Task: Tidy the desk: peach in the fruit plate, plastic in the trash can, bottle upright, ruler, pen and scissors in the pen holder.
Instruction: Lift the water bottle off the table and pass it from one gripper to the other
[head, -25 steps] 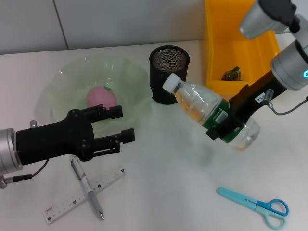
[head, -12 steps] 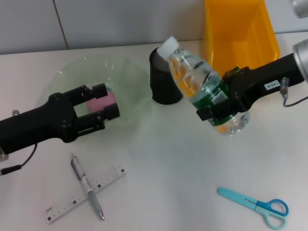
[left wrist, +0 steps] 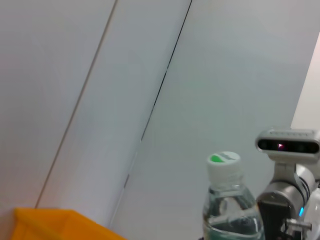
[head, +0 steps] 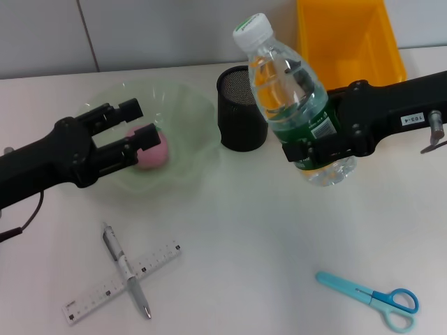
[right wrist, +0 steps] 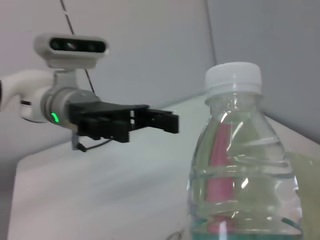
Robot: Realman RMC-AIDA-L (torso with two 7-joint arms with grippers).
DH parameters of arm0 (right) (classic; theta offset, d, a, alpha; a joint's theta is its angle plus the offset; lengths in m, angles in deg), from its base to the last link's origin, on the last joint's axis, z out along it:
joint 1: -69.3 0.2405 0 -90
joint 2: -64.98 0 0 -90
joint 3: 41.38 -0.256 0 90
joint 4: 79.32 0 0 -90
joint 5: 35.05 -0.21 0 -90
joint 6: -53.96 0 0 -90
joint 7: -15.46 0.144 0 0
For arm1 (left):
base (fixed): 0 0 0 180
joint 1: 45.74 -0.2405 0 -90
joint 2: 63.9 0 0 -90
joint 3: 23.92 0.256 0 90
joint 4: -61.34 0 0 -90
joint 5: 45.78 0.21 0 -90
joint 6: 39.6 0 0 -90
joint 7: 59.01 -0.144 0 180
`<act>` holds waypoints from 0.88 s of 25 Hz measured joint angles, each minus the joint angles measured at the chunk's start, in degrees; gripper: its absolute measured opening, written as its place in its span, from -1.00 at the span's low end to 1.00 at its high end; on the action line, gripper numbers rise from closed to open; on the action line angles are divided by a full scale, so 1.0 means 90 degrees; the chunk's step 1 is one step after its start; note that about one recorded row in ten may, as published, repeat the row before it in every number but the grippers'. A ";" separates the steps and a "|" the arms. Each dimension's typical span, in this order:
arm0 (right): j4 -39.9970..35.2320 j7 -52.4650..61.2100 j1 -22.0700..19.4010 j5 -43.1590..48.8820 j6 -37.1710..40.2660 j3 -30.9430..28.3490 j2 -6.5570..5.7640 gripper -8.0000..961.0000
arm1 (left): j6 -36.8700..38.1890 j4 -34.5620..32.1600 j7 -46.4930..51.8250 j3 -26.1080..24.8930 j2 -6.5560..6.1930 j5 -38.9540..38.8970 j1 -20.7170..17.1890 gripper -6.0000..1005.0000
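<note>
Bottle now swung upright, clamped in right gripper above white desk, left gripper spread over fruit plate, grey wall behind

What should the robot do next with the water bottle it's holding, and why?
Probably lower it straight down and let go. The right gripper grips the bottle around its label, cap up and nearly upright, above a bare patch of desk. The open left gripper is over the fruit plate.
</note>
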 joint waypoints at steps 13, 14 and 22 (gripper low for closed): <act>0.0798 -0.0968 0.0068 -0.0705 0.0052 -0.0034 0.0111 0.61 | 0.0286 0.0004 0.0262 -0.0033 0.0002 -0.0435 0.0040 0.47; 0.0875 -0.1049 0.0080 -0.0748 0.0056 -0.0017 0.0119 0.61 | 0.0310 0.0026 0.0295 -0.0033 0.0010 -0.0463 0.0057 0.47; 0.1474 -0.1603 0.0167 -0.1038 0.0048 0.0009 0.0172 0.61 | 0.0443 0.0476 0.0416 -0.0025 0.0028 -0.0755 0.0260 0.47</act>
